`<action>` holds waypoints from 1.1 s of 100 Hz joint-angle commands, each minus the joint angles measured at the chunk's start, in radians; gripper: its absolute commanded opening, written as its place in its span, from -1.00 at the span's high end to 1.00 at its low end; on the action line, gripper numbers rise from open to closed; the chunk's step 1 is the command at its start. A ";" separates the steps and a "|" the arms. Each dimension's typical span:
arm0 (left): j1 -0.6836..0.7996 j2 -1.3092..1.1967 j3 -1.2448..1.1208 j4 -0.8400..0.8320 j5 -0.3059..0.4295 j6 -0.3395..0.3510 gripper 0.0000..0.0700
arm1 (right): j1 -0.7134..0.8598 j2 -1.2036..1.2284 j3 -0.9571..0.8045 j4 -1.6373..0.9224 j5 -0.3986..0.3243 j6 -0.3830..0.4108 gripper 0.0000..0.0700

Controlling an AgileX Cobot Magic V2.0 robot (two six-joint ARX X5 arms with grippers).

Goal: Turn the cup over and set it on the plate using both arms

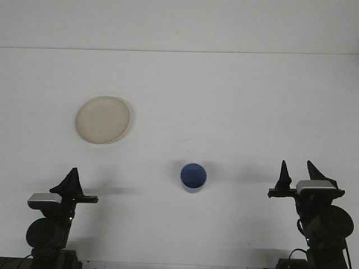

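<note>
Starting at the left, the left gripper is seen low by the table edge; its jaws are shut. The plate is set further back, and nothing is on it. The cup is found in the middle, well apart from the plate, with nothing seen inside. It is judged light and stiff, best held by its side wall. The right gripper is kept low, jaws almost fully open, holding nothing
</note>
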State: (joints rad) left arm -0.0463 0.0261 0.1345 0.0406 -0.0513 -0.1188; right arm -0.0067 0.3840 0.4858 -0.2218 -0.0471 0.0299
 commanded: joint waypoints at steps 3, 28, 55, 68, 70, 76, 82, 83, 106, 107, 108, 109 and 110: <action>0.002 0.037 0.113 0.000 -0.006 -0.025 0.96 | 0.001 0.003 0.006 0.013 0.003 -0.008 -0.31; 0.002 0.386 0.515 -0.307 -0.005 -0.024 0.96 | 0.001 0.003 0.006 0.013 0.022 -0.008 -0.31; 0.002 0.800 0.906 -0.701 -0.005 0.033 0.96 | 0.001 0.003 0.006 0.013 0.057 -0.008 -0.31; 0.001 0.905 0.991 -0.811 -0.005 0.032 0.96 | 0.001 0.003 0.006 0.013 0.060 -0.008 -0.31; 0.001 0.913 0.995 -0.818 -0.005 0.032 0.96 | 0.001 0.003 0.006 0.013 0.061 -0.008 -0.31; 0.001 0.928 0.996 -0.826 -0.005 0.032 0.95 | 0.001 0.003 0.006 0.013 0.068 -0.008 -0.31; 0.001 0.936 0.996 -0.828 -0.005 0.032 0.84 | 0.001 0.003 0.006 0.013 0.074 -0.008 -0.31; 0.001 0.936 0.996 -0.829 -0.005 0.031 0.77 | 0.001 0.003 0.006 0.013 0.075 -0.008 -0.31; -0.001 0.932 0.997 -0.863 0.037 0.032 -0.92 | 0.001 0.003 0.006 0.013 0.074 -0.008 -0.31; -0.001 0.932 0.997 -0.865 0.045 0.031 -0.92 | 0.001 0.003 0.006 0.013 0.074 -0.008 -0.31; -0.001 0.932 0.997 -0.867 0.054 0.032 -0.91 | 0.001 0.003 0.006 0.013 0.074 -0.008 -0.31; -0.001 0.932 0.997 -0.869 0.064 0.032 -0.91 | 0.001 0.003 0.006 0.013 0.074 -0.008 -0.31; -0.001 0.932 0.998 -0.871 0.075 0.031 -0.91 | 0.001 0.003 0.006 0.013 0.074 -0.008 -0.31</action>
State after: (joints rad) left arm -0.0463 0.9543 1.1088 -0.8261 -0.0196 -0.0937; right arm -0.0067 0.3840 0.4858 -0.2214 0.0261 0.0296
